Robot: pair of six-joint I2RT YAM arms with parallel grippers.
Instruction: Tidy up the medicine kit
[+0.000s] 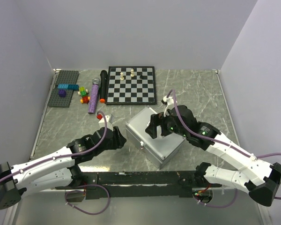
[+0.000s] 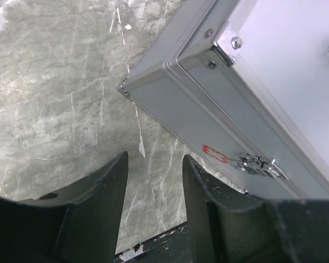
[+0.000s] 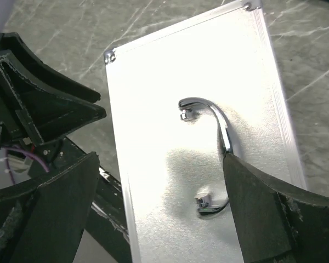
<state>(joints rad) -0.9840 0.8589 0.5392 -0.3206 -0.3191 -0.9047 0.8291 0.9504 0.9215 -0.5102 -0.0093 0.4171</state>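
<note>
Directly beneath the wide-open right hand [image 1: 161,127] lies the metal case [image 1: 152,143]; the open left hand [image 2: 153,164] sits beside it.

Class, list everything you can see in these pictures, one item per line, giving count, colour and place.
case: 1, silver, table centre, shut
handle: 1, chrome, on the case lid
chessboard: 1, black and white, far middle
chess pieces: a few, pale, on the board's far rows; count unclear
baseplate: 1, grey, far left
bricks: several, mixed colours, on and right of the baseplate
microphone: 1, purple, right of the bricks
marker: 1, black with orange tip, left of the chessboard
table: 1, grey marble
left gripper: open, empty, left of the case
right gripper: open, over the lid, one finger by the handle
</note>
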